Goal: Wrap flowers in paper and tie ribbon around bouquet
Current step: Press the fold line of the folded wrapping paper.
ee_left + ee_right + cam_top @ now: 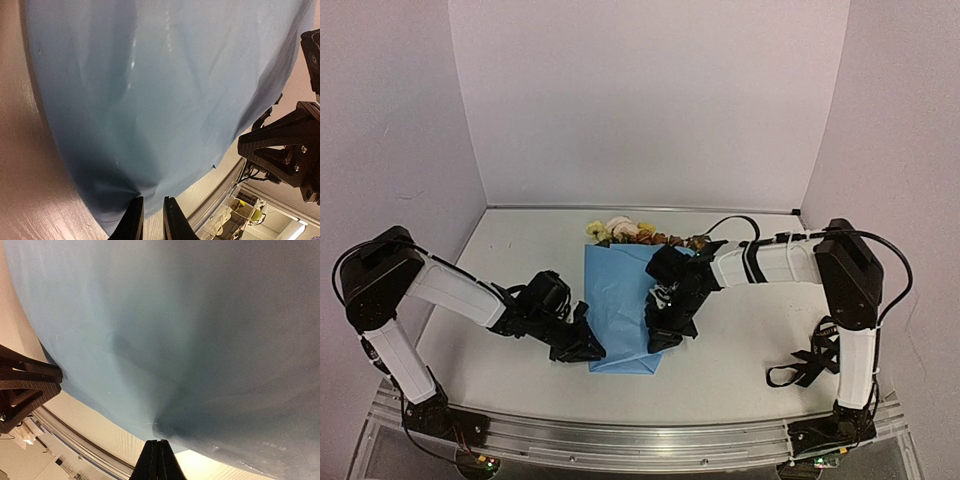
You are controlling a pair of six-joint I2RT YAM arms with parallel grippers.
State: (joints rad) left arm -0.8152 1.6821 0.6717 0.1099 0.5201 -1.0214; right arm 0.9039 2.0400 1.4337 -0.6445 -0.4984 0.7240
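Two arms reach inward over the table (pixel 520 385) in the top view. The paper (pixel 620 300) lies mid-table, light blue face up, folded into a long tapering wrap. The flowers (pixel 620 231) project from its far end, with cream, yellow and rust blooms showing. The left pincer (pixel 588 348) sits at the wrap's near left edge and the right pincer (pixel 665 340) at its near right edge. The ribbon (pixel 810 365) lies in loose loops well apart from the wrap, just beside the right arm's upright link. Any lettering on it is too small to read.

Left wrist view: the fingers (pixel 132 222) stand nearly together with a narrow gap between them. The paper's edge puckers to a point right at their tips. Whether this pincer is grasping the sheet cannot be told. The right pincer's black body shows at the right edge.

Right wrist view: the fingers (pixel 157 460) are clenched with no gap. Creases in the paper converge at their tips, so this pincer is grasping the paper's edge. The left pincer's body shows at the left edge. No label or writing can be read.
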